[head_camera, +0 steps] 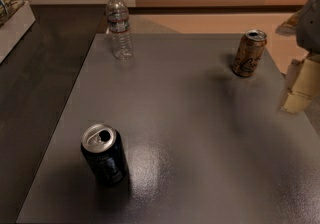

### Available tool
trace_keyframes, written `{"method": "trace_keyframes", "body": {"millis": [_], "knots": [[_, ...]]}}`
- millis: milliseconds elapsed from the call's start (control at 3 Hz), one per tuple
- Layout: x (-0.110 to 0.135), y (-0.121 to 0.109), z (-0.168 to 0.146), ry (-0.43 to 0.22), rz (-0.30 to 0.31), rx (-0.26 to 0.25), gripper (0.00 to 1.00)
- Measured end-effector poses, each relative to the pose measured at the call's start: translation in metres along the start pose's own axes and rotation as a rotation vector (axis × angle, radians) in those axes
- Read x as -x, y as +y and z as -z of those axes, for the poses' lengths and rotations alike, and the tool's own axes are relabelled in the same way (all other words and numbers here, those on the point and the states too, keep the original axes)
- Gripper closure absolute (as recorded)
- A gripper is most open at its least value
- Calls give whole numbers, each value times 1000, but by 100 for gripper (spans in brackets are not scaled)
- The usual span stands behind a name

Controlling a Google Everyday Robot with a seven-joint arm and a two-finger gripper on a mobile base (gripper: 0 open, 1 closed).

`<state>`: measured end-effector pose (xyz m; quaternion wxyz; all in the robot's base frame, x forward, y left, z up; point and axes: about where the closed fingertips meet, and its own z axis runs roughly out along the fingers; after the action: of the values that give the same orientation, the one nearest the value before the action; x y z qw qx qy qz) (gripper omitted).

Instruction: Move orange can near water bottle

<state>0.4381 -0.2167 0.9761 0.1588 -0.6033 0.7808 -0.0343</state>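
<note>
1. A flat grey table top with a slightly glossy surface (pixel 200 133) is seen filling most of the view.
2. The orange-tan drink can with dark scribbled markings and a silver top (pixel 249 53) is found upright at the far right of the table, close to the right edge.
3. The small clear plastic water bottle with a white cap and a label band (pixel 119 25) is set upright at the far left corner, well apart from the orange can.
4. A dark blue-black drink can with a silver top (pixel 104 154) is placed upright at the near left, slightly tilted in view.
5. The pale cream gripper (pixel 299 88) is seen at the right edge, just right of and nearer than the orange can, not touching it; it is fully open.
6. A white box (pixel 15 28) is partly shown at the far left, off the table.
</note>
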Motion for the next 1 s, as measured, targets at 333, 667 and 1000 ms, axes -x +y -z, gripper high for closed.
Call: {"method": "trace_keyframes", "body": {"millis": [333,667,1000], "knots": [[0,0,1,-3,-1,-3,0],[-1,-12,-1,-54,-15,-13,0],[-7,-35,-8,-139,-74,-19,0]]}}
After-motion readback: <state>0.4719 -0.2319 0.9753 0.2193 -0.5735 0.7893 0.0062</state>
